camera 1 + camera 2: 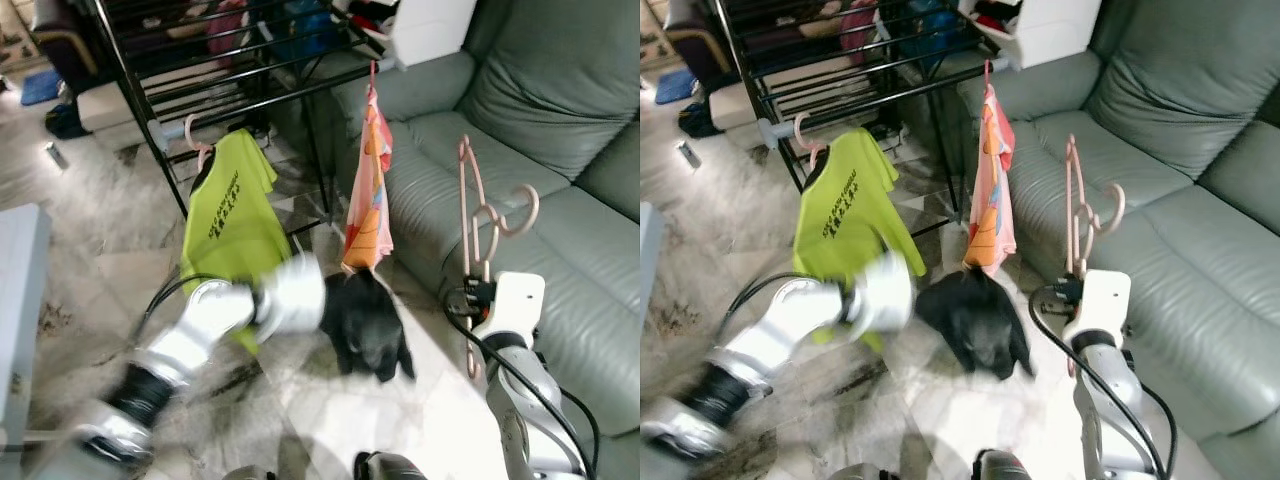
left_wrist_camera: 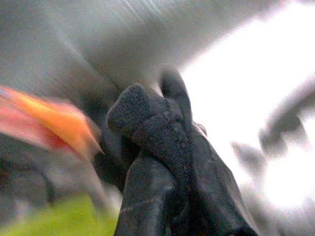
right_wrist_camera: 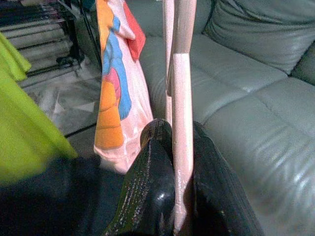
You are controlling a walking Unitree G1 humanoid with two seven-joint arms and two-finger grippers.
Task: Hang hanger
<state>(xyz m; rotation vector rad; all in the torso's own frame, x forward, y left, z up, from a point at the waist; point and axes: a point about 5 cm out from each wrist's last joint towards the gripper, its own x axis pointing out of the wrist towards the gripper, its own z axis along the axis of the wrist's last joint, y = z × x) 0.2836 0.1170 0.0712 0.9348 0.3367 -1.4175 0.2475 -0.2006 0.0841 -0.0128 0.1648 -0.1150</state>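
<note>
Beside sofa (image 1: 560, 200), garments (image 1: 368, 190) crowd rack (image 1: 230, 75) near hanger (image 1: 480, 215).

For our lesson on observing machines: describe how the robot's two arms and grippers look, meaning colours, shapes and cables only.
Both arms are silver, rounded segments with black joint bands. The left arm is motion-blurred; a thin black cable loops beside it. The right arm ends in a boxy white wrist block, with thick black cables curving along it. The left gripper and right gripper each have long black fingers, the right one's glossy and finely ribbed.
</note>
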